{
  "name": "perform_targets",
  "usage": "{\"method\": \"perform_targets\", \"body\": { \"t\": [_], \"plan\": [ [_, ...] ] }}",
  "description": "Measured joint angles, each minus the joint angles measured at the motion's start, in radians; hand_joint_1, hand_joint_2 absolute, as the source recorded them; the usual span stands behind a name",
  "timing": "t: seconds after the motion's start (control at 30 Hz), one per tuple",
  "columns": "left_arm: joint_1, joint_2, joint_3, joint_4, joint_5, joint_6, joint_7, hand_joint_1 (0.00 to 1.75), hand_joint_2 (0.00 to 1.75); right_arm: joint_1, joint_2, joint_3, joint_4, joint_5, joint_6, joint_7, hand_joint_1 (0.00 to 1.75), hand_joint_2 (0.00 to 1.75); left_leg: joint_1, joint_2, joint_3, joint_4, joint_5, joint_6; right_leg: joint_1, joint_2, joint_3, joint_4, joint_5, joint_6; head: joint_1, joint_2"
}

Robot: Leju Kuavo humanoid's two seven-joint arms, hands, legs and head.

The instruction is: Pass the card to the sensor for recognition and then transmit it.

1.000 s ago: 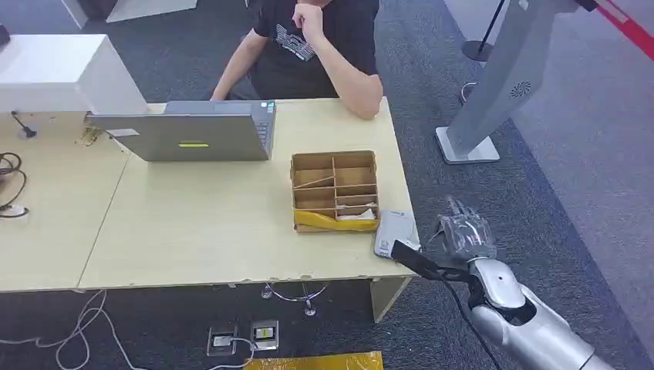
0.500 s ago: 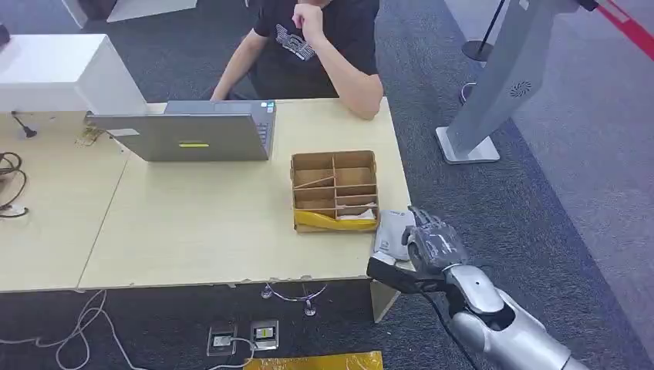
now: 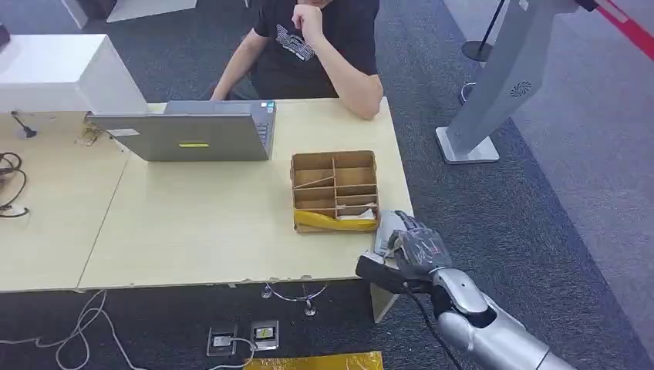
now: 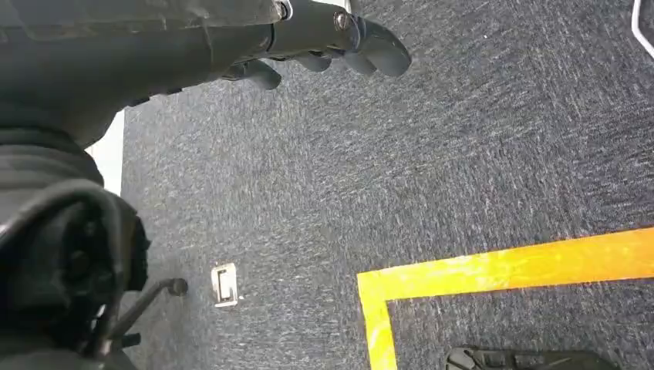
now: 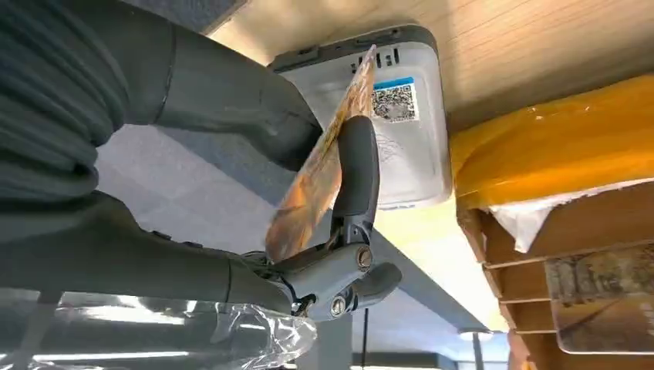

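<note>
My right hand [image 3: 416, 250] hovers at the table's front right corner, over the grey-white sensor [image 3: 388, 228]. In the right wrist view it pinches an orange-patterned card [image 5: 316, 177] between the thumb and a dark finger [image 5: 356, 166]. The card stands tilted on edge just above the sensor [image 5: 405, 154], which carries a QR label; I cannot tell whether they touch. In the left wrist view my left hand [image 4: 324, 38] hangs over the carpet, holding nothing.
A compartmented cardboard box [image 3: 296, 166] with more cards and a yellow strip [image 3: 324, 221] sits beside the sensor. A laptop [image 3: 193, 137] and a seated person [image 3: 316, 46] are at the table's far side. A grey kiosk stand [image 3: 501, 77] rises on the right.
My right hand has moved left from beside the table and now covers the sensor with the card. Nothing else on the table has shifted.
</note>
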Motion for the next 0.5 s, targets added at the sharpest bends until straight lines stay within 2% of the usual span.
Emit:
{"method": "perform_targets", "body": {
  "t": [0.23,0.5],
  "plan": [
    [0.000,0.003,0.000,0.000,0.000,0.001,0.000,0.00,0.00,-0.024,0.001,0.018,0.060,-0.047,-0.040,0.036,1.75,1.75,0.000,0.001,0.002,0.000,0.000,0.000,0.000,0.000,0.002,0.000,0.000,0.000,0.000,0.000],
    [0.000,0.003,0.004,0.003,0.000,0.002,-0.001,0.00,0.00,-0.050,-0.024,0.022,0.079,-0.020,-0.066,0.069,1.75,1.75,0.000,0.001,0.003,0.000,0.000,0.000,0.000,0.000,0.002,0.000,0.001,0.000,0.000,0.000]
  ]
}}
